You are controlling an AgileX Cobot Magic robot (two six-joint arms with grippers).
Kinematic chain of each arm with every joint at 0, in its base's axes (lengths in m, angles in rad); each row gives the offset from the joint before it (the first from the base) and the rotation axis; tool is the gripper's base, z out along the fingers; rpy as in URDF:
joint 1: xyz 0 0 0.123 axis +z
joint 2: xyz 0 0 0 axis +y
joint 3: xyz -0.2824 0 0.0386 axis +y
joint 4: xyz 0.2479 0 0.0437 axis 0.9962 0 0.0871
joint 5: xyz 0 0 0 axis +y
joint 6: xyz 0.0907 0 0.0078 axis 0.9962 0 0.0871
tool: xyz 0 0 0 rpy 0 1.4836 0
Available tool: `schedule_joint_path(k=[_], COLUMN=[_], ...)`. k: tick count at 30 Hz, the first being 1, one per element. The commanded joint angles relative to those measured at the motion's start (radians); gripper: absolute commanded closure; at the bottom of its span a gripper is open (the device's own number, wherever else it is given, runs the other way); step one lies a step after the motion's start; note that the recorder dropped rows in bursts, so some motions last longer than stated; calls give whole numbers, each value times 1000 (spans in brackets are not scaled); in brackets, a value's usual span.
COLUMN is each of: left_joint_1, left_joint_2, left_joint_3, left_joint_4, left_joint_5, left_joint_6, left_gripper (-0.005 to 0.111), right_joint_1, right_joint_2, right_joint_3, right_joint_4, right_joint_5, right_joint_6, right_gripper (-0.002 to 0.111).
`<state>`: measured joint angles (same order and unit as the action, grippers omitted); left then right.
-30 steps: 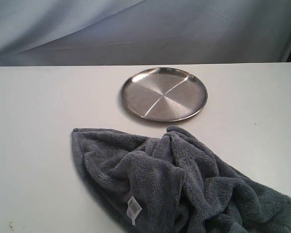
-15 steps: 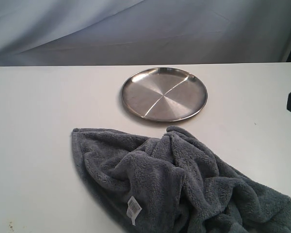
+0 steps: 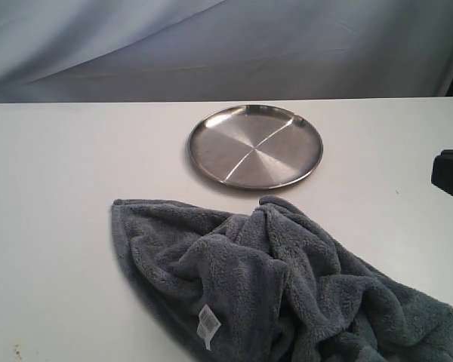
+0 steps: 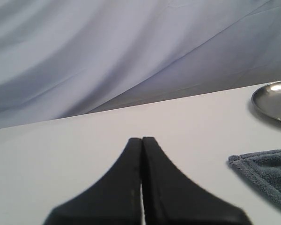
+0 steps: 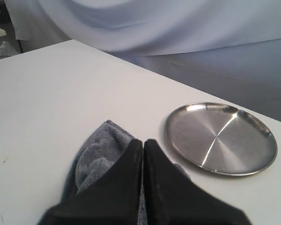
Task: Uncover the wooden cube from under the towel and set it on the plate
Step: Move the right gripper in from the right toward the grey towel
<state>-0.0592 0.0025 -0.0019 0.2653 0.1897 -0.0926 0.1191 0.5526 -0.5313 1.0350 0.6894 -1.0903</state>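
The blue-grey towel (image 3: pixel 279 286) lies crumpled at the front of the white table (image 3: pixel 60 166), its white label (image 3: pixel 207 326) showing. No wooden cube shows in any view. The steel plate (image 3: pixel 254 145) sits bare behind the towel, apart from it. My right gripper (image 5: pixel 143 140) is shut with nothing in it; beyond its fingers the right wrist view shows the towel (image 5: pixel 96 157) and the plate (image 5: pixel 220 138). A dark part of the right arm (image 3: pixel 451 173) shows at the right edge. My left gripper (image 4: pixel 142 138) is shut, empty, over bare table, with a towel corner (image 4: pixel 267 171) and the plate rim (image 4: pixel 274 101) off to one side.
A pale blue-grey cloth backdrop (image 3: pixel 226 45) hangs behind the table's far edge. Small dark specks (image 3: pixel 16 349) mark the table near its front left.
The dark part of the right arm has come further into the exterior view from the right edge. The towel and plate have not moved.
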Motion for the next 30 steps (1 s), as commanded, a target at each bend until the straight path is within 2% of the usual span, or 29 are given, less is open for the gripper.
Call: schedule_joint_path(k=[1, 7, 11, 13, 15, 19, 25, 30], left_joint_1=[1, 1, 1, 1, 1, 1, 1, 1], left_joint_2=[-3, -3, -3, -3, -3, -3, -3, -3], left_joint_3=[2, 2, 2, 2, 2, 2, 2, 2], left_joint_4=[-9, -9, -9, -9, -9, -9, -9, -9], left_joint_5=[-3, -3, -3, -3, -3, -3, -3, -3], left_joint_6=[-3, -3, -3, -3, -3, -3, -3, -3], left_gripper=[107, 107, 107, 107, 107, 107, 107, 107], right_joint_1=[2, 2, 2, 2, 2, 2, 2, 2], right_joint_2=[28, 78, 142, 214, 285, 369, 431, 503], right_joint_3=[-6, -6, -6, -6, -6, -6, -6, -6], right_joint_4=[31, 31, 62, 159, 210, 230, 338, 345], right_joint_5=[12, 12, 68, 115, 143, 153, 222, 236], right_joint_6=[-14, -38, -127, -175, -230, -243, -439, -495], right_gripper=[95, 66, 38, 24, 20, 20, 21, 21])
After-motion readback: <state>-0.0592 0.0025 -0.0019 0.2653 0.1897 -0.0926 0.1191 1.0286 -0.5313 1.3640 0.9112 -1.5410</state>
